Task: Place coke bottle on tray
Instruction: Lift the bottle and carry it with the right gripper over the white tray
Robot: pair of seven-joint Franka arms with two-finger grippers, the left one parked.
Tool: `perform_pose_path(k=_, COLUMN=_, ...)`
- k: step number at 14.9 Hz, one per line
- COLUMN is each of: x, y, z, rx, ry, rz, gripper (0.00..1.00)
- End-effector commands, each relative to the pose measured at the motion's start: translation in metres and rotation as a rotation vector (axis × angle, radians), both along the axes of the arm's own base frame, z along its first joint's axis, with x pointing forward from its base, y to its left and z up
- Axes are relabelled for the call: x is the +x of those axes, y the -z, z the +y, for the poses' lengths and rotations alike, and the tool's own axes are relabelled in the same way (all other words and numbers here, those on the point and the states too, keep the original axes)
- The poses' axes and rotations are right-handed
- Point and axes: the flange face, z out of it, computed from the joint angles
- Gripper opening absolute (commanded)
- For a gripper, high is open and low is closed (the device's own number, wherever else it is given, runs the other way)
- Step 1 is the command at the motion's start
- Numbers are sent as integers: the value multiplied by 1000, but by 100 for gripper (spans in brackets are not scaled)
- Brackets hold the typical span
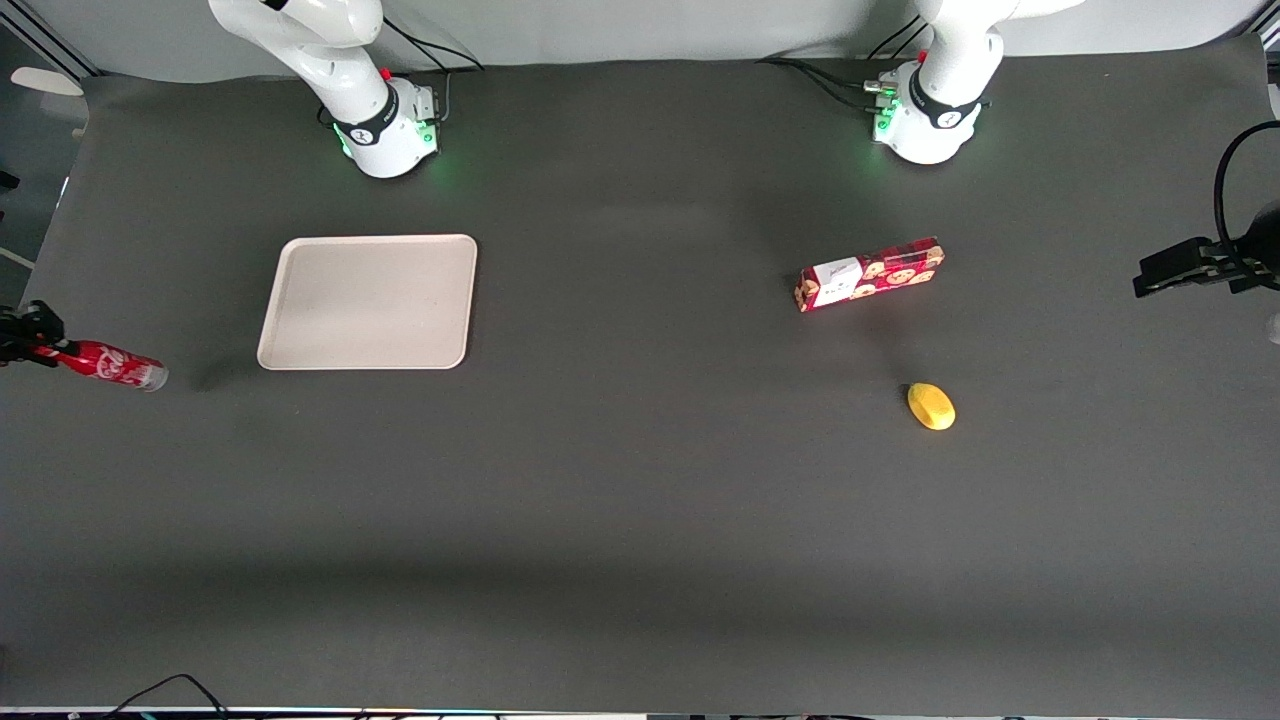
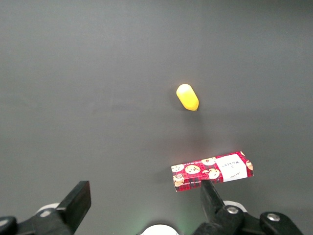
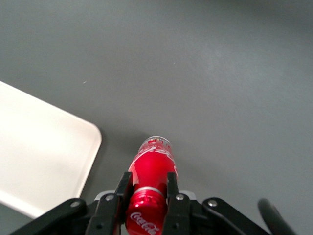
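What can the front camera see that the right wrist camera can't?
Only the front view shows the cookie box and the yellow thing, both toward the parked arm's end of the table, plus the whole tray. Only the right wrist view shows, up close, the fingers shut on the bottle's neck. Both show the bottle, held off the tray by the hand beside it.

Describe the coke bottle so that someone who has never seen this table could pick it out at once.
Start at the pale tray on the dark table; beside it, at the working arm's end of the table, the claw is shut on the coke bottle, holding it near its capped end. It is slim and red with white script and a silvery base, unlike the flat red cookie box and the yellow lemon toward the parked arm's end.
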Motion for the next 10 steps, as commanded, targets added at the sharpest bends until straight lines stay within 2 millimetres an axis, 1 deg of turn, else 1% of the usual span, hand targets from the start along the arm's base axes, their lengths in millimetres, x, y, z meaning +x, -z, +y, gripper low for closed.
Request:
perform_pose_path(k=1, x=19, y=-99, z=34, rx=-67, ry=48, rz=93, gripper=0)
perform_pose_path(k=2, x=18, y=-105, z=37, rx=-61, ry=62, rz=109, gripper=0)
perform_pose_path(k=3, x=17, y=-106, z=37, rx=-59, ry=71, rz=113, gripper=0)
perform_pose_path(k=4, x=17, y=-105, z=38, rx=-56, ry=76, rz=116, gripper=0)
perform_pose_path(k=6, x=16, y=-100, z=46, rx=-42, ry=99, rz=141, gripper=0)
perform_pose_path(k=7, x=13, y=-96, z=55, rx=-31, ry=122, rz=155, gripper=0)
perform_pose_path(k=9, x=4, y=-88, z=79, rx=-11, ry=175, rz=178, gripper=0)
perform_pose_path(k=10, x=0, y=-80, z=93, rx=-3, ry=203, rz=193, gripper=0)
